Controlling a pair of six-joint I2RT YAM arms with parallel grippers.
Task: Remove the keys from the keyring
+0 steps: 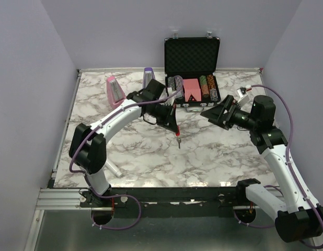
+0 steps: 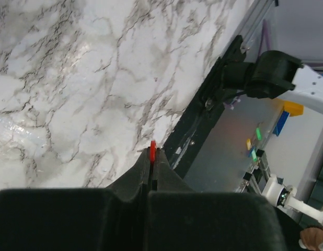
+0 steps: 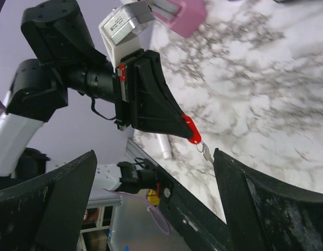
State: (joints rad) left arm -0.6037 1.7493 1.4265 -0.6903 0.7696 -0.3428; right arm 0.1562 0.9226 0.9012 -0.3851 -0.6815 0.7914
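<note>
The red keyring (image 3: 189, 128) is pinched by one end between the closed fingertips of the left gripper (image 1: 175, 127). The small silvery keys (image 3: 207, 151) are hung from its thin ring just below those tips, over the marble table (image 1: 151, 162). The right gripper (image 1: 212, 116) is held with its jaws spread wide and is pointed at the left gripper, the keyring and keys lying ahead of its fingertips and well apart from them.

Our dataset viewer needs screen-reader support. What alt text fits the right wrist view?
The left gripper pinches a red keyring, small silvery keys dangling below it above the marble table. The right gripper stands open, its fingers framing the foreground.
</note>
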